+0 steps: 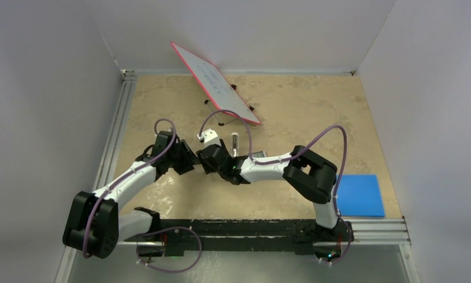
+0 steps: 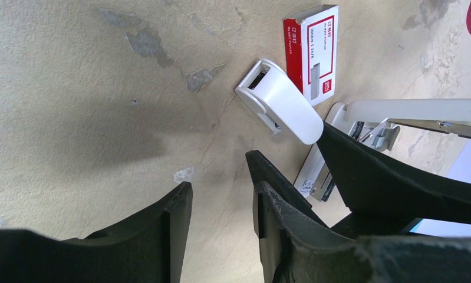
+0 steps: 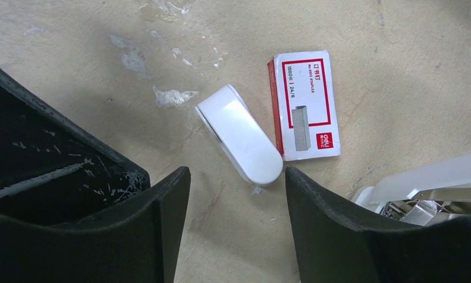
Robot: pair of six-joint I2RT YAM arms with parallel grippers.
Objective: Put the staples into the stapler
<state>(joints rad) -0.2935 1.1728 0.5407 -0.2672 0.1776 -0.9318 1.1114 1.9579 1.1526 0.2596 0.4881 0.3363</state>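
Both grippers sit low over the beige table (image 1: 315,118), close together; left gripper (image 2: 218,180) has its fingers apart with nothing between them; right gripper (image 3: 236,188) is likewise spread and empty (a white rounded plastic piece (image 3: 241,141) lies just past its tips); staples (image 3: 306,103) lie flat just beside that piece; stapler (image 3: 427,183) is nearby, swung open with its metal magazine exposed.

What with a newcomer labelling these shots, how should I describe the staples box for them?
Start at the red-framed whiteboard standing at the back of the beige table. Just in front of it, mid-table, the box of staples lies flat beside a white rounded plastic piece and the opened stapler. Unlike those plain white neighbours, it is a small rectangle printed red and white.
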